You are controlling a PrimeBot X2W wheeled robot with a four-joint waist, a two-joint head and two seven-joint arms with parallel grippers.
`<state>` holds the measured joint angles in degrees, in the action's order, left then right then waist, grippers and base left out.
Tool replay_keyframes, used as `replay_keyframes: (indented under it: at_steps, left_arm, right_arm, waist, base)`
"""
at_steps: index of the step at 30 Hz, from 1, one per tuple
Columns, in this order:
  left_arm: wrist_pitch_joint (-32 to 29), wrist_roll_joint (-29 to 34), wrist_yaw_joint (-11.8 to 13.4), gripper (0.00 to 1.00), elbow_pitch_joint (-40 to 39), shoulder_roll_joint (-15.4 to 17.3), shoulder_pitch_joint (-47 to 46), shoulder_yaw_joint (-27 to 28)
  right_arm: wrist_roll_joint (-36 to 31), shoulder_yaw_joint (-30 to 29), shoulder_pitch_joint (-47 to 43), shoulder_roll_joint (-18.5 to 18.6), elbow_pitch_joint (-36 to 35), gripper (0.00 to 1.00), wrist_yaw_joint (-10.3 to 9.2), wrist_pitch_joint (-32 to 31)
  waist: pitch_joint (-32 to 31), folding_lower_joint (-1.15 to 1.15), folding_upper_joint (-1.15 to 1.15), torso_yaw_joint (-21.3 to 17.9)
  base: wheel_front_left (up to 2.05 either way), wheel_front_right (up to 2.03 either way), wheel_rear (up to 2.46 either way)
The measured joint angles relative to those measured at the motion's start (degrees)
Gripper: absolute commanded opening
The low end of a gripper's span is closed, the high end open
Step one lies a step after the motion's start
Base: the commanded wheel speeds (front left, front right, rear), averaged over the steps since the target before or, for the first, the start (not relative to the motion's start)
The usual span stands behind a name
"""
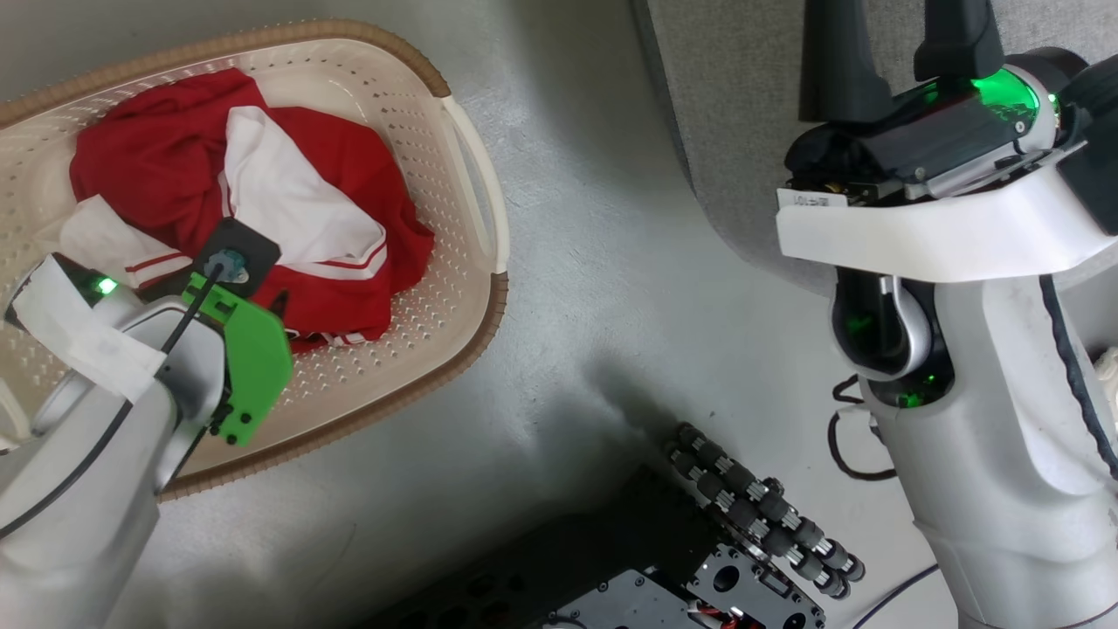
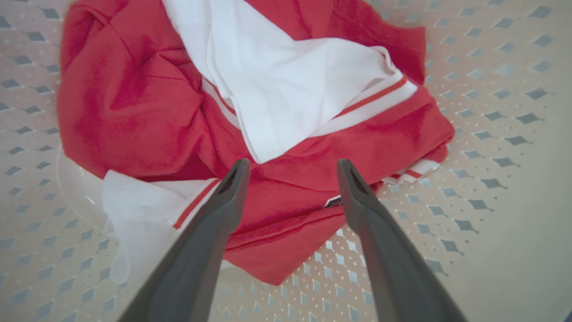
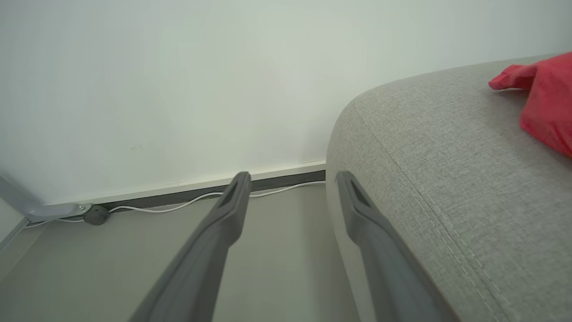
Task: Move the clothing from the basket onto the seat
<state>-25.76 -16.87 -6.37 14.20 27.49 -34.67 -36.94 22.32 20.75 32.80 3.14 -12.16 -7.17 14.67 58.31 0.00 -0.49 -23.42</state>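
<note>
1. the clothing lies crumpled on the floor of the basket, inside the rim, with red folds and a white panel on top.
2. it looks light, soft and limp, so expect it to sag and trail when lifted. pinch a thick raised fold of red near the middle, not a thin strip of trim.
3. your left gripper hangs over that red fold, fingers spread wide and holding nothing.
4. your right gripper is also spread and empty, beside the rounded corner of the seat. a red cloth lies on the seat's top.
</note>
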Motion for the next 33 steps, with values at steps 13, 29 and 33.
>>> replay_keyframes:
  at_steps: [13, 29, 33]
  left_arm:
    - [-2.54, 0.78, 1.05, 1.0, 2.45, 0.85, -0.09, -0.58]
    - [-4.53, 0.79, 0.81, 1.0, 5.73, 1.85, -2.08, -0.76]
    - [-4.17, 0.26, 0.82, 1.0, 5.93, 1.13, -2.31, 0.04]
  right_arm:
    - [2.04, 0.71, -0.85, -0.29, -0.08, 1.0, -0.01, 0.0]
    - [2.2, 0.66, -2.76, -0.31, -0.45, 1.0, -0.01, 0.0]
    - [2.2, 0.65, -2.77, -0.31, -0.53, 1.0, -0.01, 0.0]
  waist:
    - [0.31, 0.0, 0.0, -2.02]
    - [0.45, 0.0, 0.0, -2.26]
    - [0.51, 0.0, 0.0, -2.22]
  base:
    - [0.0, 0.0, 0.0]
    - [0.0, 0.0, 0.0]
    - [0.0, 0.0, 0.0]
